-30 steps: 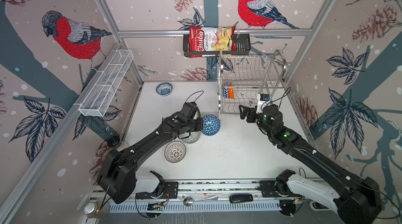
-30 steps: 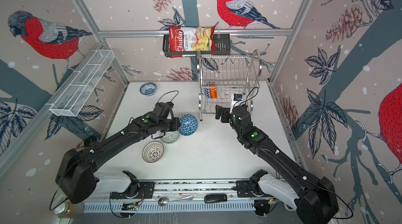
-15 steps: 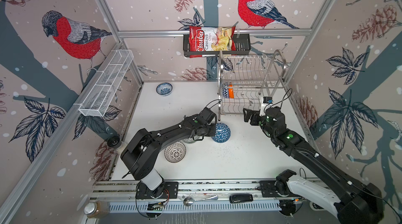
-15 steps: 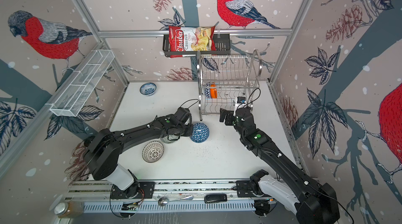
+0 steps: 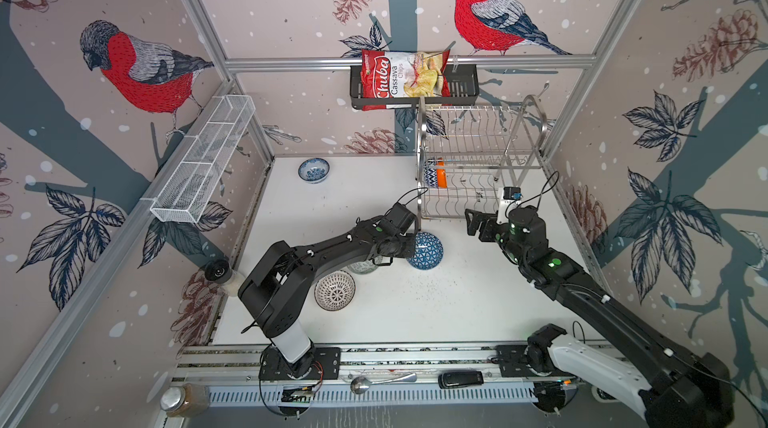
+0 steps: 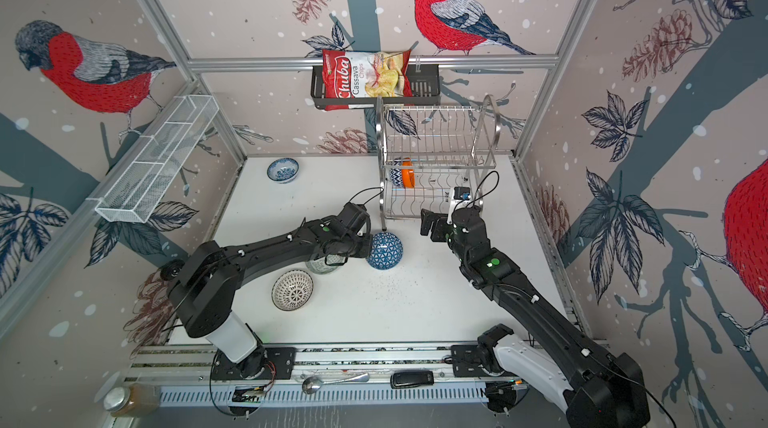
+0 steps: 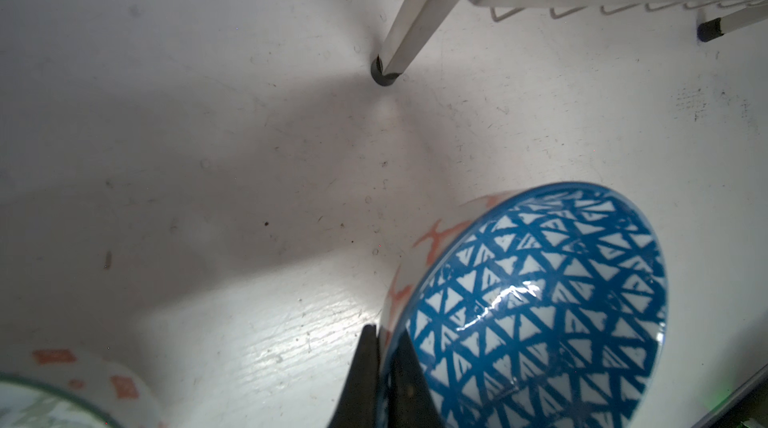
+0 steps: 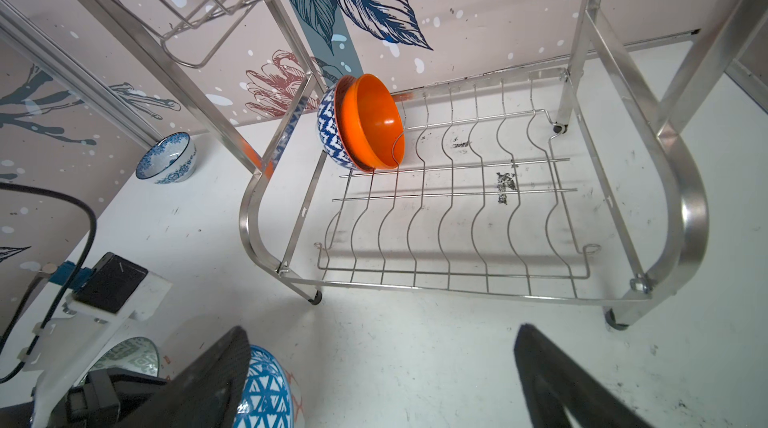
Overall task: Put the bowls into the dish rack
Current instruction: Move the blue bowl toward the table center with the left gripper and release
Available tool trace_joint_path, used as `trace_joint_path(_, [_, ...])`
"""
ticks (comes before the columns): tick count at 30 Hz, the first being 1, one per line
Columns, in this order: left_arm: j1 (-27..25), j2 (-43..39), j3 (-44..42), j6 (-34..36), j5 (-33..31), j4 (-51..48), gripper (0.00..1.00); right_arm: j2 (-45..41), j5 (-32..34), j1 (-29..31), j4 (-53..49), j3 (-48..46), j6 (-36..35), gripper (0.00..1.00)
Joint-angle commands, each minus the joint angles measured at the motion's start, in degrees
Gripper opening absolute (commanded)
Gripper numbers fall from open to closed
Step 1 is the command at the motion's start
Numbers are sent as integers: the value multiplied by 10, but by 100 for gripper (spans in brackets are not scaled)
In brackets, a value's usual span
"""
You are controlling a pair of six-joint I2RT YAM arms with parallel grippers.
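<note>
**Rim pinch on, slick load**

Now: left gripper (image 7: 384,338) clamped tight on the rim of the blue triangle bowl (image 7: 536,301), wall betw. the fingers. In a top view the bowl is tilted, just at 6 o'clock of the dish rack (image 5: 419,156) near-left foot. The right gripper (image 8: 380,330) is spread wide & empty, at the bowl's 2 o'clock. Looks like glazed ceramic: stiff, slick, chippable, some weight. A rim pinch prob. pivots, so grip deep.

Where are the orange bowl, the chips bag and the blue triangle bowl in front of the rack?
orange bowl (image 8: 374,122), right wrist view, on its glossy inner wall.
chips bag (image 5: 401,79), in a top view, on the middle of its front.
blue triangle bowl (image 7: 540,301), left wrist view, on its patterned blue surface.
</note>
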Motion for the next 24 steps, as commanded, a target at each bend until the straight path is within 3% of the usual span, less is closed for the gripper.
trace_joint_path(1, [0,4,10,8,-6,7,10,-2,-16,0,10,2,5,99])
trace_joint_path(13, [-1,18,-3,7,4,21,12,-6,-17,0,13,-11,9,100])
trace_joint_path(19, [-1,21,-5,10,2,24,18,-1,-20,0,20,-18,12,100])
trace_joint_path(24, [-1,20,2,12,-2,17,33,0,-23,1,16,-14,6,100])
